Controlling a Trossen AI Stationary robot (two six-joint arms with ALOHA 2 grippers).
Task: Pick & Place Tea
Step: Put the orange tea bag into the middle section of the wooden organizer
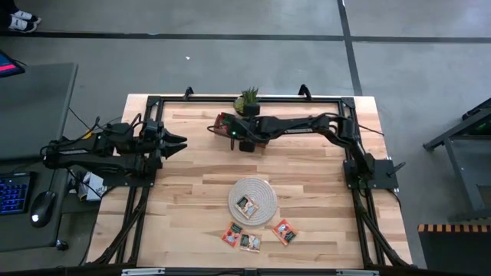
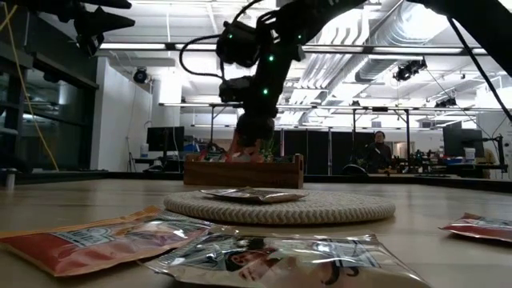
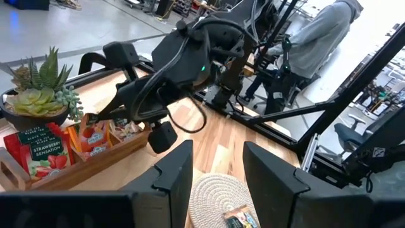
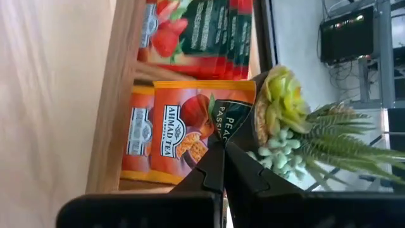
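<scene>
Sachet [image 4: 190, 130], orange peach one, is pinched by its edge at the tips of the right gripper [image 4: 223, 149], fingers pressed together on it, w/ the flat face stood upright over the middle slot of the wooden tray [image 4: 114, 95] at the table's far edge. Slot lies directly beneath the tips, so a straight drop is judged enough. Plant [image 4: 297, 126] is seen just beside. Loose sachets [image 1: 249, 239] are left near the woven mat [image 1: 253, 202]. Left gripper [image 3: 218, 171] is parked at the left side, fingers spread, nothing held.
</scene>
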